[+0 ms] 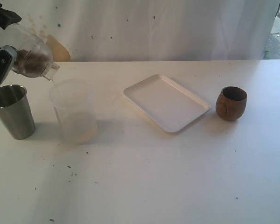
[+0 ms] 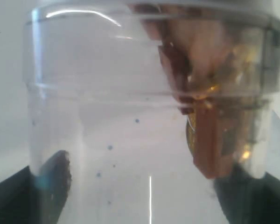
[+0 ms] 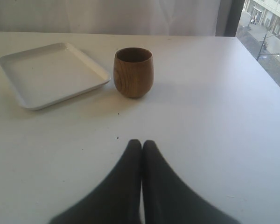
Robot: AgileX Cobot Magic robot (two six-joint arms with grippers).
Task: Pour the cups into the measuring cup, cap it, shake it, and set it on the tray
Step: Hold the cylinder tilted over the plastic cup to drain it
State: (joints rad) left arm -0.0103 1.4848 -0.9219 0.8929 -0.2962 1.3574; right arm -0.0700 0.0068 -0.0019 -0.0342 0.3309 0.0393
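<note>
Black right jaws: pressed shut tip to tip, holding nothing, low over the white bench (image 3: pixel 214 116).
Wooden cup (image 3: pixel 133 72): upright on the bench straight ahead of the right jaws, well apart from them; nothing can be made out in its dark inside.
Tray (image 3: pixel 51 74): flat on the bench just beside the wooden cup, on the side toward the left jaws; not touching the cup, nothing on it.
Frosted plastic cup (image 1: pixel 74 114): upright to the left of the tray, below and just ahead of the left jaws, a pale layer in its bottom.
Steel tumbler (image 1: pixel 13 111): upright directly beneath the left jaws, near the frosted plastic cup but apart from it.
Left jaws: spread wide and clamped on the sides of the measuring cup (image 1: pixel 32 53), raised above the bench.
Measuring cup: tipped steeply, its lower end pointing down at the frosted plastic cup's rim; whether the two touch cannot be told.
Brown contents (image 2: pixel 210 140): lumped against one side of the clear wall.
Cloth backdrop (image 1: pixel 177 28): white, stained brown behind the left jaws.
</note>
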